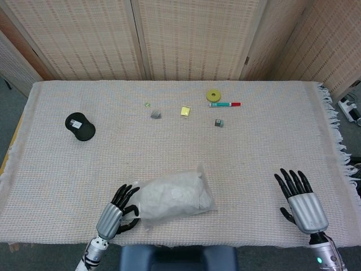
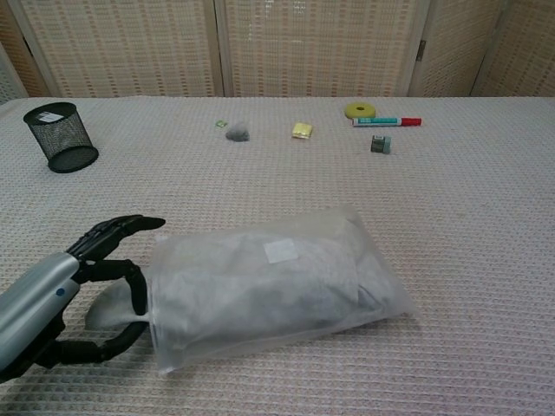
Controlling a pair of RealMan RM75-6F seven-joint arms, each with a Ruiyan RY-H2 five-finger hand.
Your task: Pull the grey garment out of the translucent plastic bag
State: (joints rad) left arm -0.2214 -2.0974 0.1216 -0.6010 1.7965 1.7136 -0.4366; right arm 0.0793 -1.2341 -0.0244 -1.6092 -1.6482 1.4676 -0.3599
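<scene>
While left hand (image 2: 82, 295) cups bag (image 2: 269, 286) end, right hand (image 1: 300, 203) spread, empty; pen cup (image 2: 61, 137) well apart.

no text, brand or number can be read anywhere — a few surfaces carry labels, but all are blank or too small to make out. the translucent plastic bag (image 2: 277, 282) has a small white sticker (image 2: 279, 251) on its top face, with nothing legible on it. the black mesh cup (image 2: 61, 137) holds a white slip (image 2: 52, 115) with dark marks too blurred to read — in the head view the same slip (image 1: 78, 121) shows only as a pale patch. the marker (image 2: 387, 121) has a teal and white barrel with printing too fine to resolve.
</scene>
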